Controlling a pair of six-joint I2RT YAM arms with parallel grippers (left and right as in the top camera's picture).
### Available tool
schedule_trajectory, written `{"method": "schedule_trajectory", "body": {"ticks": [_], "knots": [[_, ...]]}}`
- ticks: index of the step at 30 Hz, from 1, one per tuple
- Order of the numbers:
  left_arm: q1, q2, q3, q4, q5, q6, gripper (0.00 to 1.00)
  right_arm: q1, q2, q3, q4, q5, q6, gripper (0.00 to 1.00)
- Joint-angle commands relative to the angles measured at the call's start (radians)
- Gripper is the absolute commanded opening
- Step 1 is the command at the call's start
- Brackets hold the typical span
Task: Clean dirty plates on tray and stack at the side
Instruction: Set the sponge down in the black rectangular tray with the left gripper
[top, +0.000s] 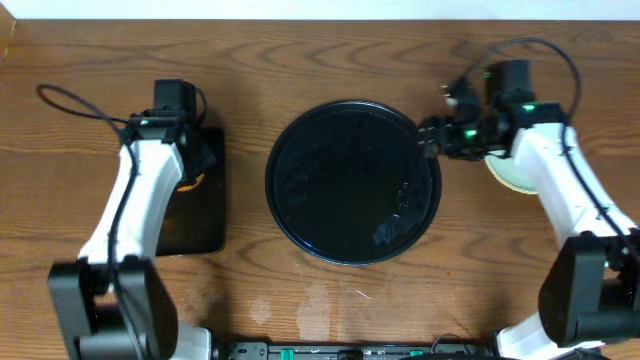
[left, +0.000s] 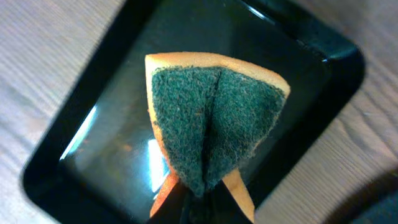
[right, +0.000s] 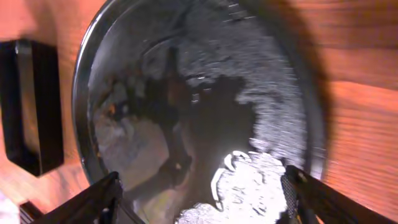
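Note:
The round black tray (top: 350, 180) sits mid-table with nothing on it, its surface wet and streaked (right: 205, 112). My right gripper (top: 430, 137) hovers at the tray's upper right rim, open with nothing between the fingers (right: 202, 193). Behind it on the wooden tabletop lies a pale plate (top: 505, 172), mostly hidden under my right arm; how many are stacked there I cannot tell. My left gripper (top: 195, 165) is shut on a folded orange sponge with a green scouring face (left: 211, 118), held over the rectangular tray.
A rectangular black tray (top: 195, 215) lies at the left under my left arm (left: 81, 143) and shows at the left edge of the right wrist view (right: 31, 106). Brown wood-grain tabletop (top: 330, 60) surrounds both trays.

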Motion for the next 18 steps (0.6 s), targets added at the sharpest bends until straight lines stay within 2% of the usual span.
{"method": "schedule_trajectory", "body": {"ticks": [1, 5, 11, 12, 14, 16, 18], "knots": [[0.009, 0.066, -0.015, 0.007, -0.002, 0.014, 0.13, 0.074, -0.041, -0.003, 0.019, 0.061, 0.032, 0.82], [0.024, 0.113, -0.015, 0.012, 0.023, 0.014, 0.13, 0.122, -0.076, -0.003, 0.033, 0.072, 0.032, 0.86], [0.121, 0.140, -0.015, 0.064, 0.303, 0.065, 0.13, 0.136, -0.168, -0.003, 0.031, 0.072, 0.032, 0.89], [0.140, 0.140, -0.015, 0.065, 0.335, 0.066, 0.16, 0.136, -0.187, -0.003, 0.027, 0.072, 0.032, 0.90], [0.185, 0.141, -0.015, 0.061, 0.401, 0.072, 0.29, 0.136, -0.227, -0.003, 0.022, 0.072, 0.031, 0.92], [0.225, 0.141, -0.015, 0.060, 0.476, 0.100, 0.31, 0.136, -0.267, -0.003, 0.019, 0.072, 0.027, 0.93], [0.259, 0.142, -0.016, 0.060, 0.559, 0.129, 0.40, 0.136, -0.303, -0.003, 0.018, 0.072, 0.027, 0.95]]}}
